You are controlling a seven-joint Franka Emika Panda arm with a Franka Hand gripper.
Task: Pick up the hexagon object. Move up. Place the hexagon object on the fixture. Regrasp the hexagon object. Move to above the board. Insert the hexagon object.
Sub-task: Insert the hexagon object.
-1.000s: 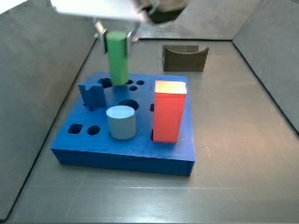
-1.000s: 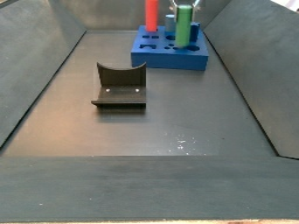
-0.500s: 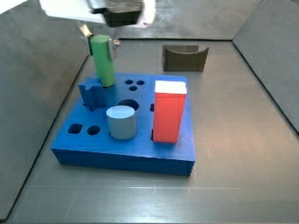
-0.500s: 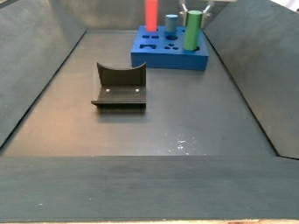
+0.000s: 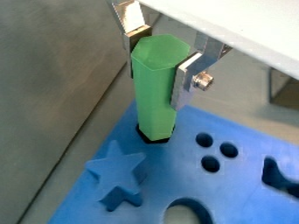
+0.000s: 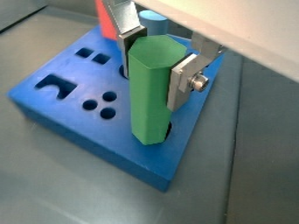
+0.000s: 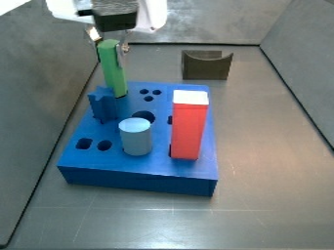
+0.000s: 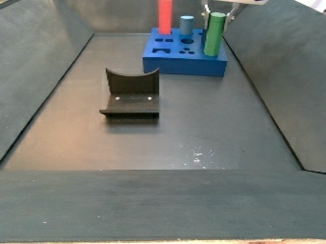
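Hexagon object: a rigid green prism, probably light and smooth-sided (flat faces suit the pads best, taken near the top as now).
Gripper: clamped on the hexagon object's upper end, one silver finger flat on a side face.
Position: the hexagon object hangs upright below the gripper, its lower end just above a hole at a corner of the board, beside the star-shaped hole.
Fixture: well apart, bare.
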